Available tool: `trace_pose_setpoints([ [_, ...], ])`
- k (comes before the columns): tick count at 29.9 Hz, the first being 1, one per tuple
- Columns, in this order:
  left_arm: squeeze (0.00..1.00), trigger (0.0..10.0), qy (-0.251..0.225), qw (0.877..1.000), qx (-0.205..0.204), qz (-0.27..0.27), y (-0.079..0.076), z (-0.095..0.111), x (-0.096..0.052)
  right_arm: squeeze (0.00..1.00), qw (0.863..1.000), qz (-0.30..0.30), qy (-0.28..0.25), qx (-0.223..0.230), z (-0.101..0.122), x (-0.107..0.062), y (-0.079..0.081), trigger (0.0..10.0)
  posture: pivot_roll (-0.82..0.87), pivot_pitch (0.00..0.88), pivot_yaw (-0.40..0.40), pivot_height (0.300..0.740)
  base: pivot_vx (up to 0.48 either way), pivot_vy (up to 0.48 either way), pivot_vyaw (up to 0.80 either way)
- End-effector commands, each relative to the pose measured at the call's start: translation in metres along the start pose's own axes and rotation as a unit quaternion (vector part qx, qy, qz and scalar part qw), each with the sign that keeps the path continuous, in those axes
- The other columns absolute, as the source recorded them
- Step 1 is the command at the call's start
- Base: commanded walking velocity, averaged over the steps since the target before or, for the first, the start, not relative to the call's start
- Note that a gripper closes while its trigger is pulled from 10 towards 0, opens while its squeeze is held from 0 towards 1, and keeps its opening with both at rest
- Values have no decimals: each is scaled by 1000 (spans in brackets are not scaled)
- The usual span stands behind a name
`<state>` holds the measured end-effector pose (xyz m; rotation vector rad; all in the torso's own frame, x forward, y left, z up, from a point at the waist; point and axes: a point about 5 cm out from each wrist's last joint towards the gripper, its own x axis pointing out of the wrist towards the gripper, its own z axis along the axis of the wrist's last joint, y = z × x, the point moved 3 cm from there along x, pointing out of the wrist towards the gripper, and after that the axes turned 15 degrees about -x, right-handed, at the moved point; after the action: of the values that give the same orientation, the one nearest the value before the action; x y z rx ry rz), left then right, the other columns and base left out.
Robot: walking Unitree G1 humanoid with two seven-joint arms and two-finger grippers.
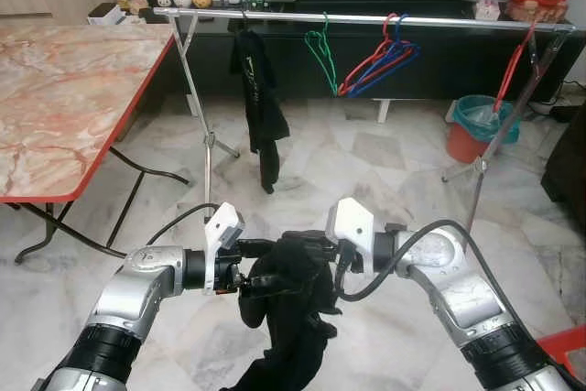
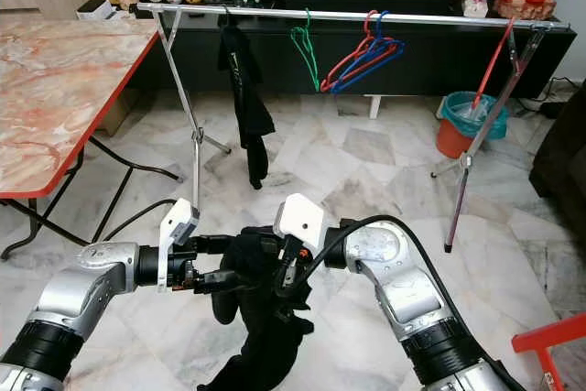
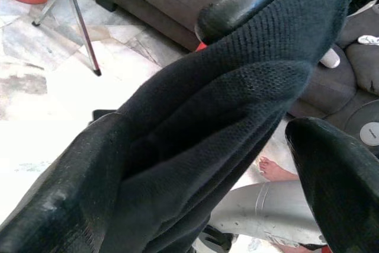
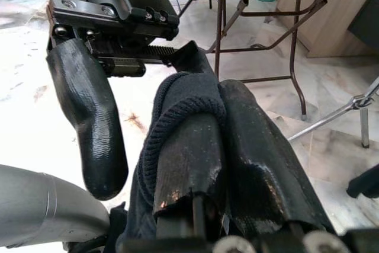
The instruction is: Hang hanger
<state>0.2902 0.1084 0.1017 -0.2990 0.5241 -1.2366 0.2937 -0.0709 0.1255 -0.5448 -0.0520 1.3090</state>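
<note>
Right gripper (image 4: 219, 146) clamped on black garment (image 1: 293, 318); left gripper (image 1: 245, 281) just beside it, fingers spread around the same cloth. Rail (image 1: 366, 18) with hangers (image 1: 380, 66) well ahead, above both.

No text, label, brand or number can be read anywhere in these views.

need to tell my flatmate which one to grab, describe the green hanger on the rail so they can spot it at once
Look at the long silver clothes rail that runs in front of the dark TV cabinet. Near its middle, right of the black garment that hangs there, is the green hanger. It hangs alone and empty, a thin wire one, left of the red hanger and the blue hanger bunched together.
</note>
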Motion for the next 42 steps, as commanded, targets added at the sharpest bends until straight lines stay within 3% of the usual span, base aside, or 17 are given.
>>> trace_pose_setpoints([
  [1,1000,10000,-1,1000,6,3,1,0,0,0,999,6,-28,-26,20,3,-4,10000,-87,0,37,740,0,0,0],
  [2,612,10000,-4,1000,11,10,2,1,0,0,999,8,-31,-27,22,4,-4,10000,-89,0,36,740,0,0,0],
  [3,612,10000,-6,1000,14,15,3,1,0,0,999,9,-33,-28,23,4,-3,10000,-87,0,36,740,0,0,0],
  [4,0,10000,-6,1000,14,17,4,1,0,0,999,10,-32,-29,23,4,-3,10000,-87,0,36,740,0,0,0],
  [16,0,10000,-17,999,8,28,7,2,0,0,998,13,-42,-33,31,9,-2,10000,-87,0,32,740,0,0,0],
  [17,0,6745,-21,999,6,27,7,2,0,0,999,13,-42,-32,31,9,-2,10000,-87,0,32,740,0,0,0],
  [18,0,902,-23,999,4,28,7,3,0,0,999,13,-42,-31,31,10,-2,10000,-87,0,32,740,0,0,0],
  [19,0,902,-24,999,3,29,7,3,0,0,999,12,-42,-31,31,10,-2,10000,-87,0,32,740,0,0,0],
  [20,0,0,-25,999,2,27,7,3,0,0,999,13,-42,-30,31,10,-1,10000,-86,0,32,740,0,0,0],
  [42,0,0,-20,1000,1,12,4,5,-2,0,999,-1,-30,-27,25,9,-4,10000,-79,0,40,740,0,0,0],
])
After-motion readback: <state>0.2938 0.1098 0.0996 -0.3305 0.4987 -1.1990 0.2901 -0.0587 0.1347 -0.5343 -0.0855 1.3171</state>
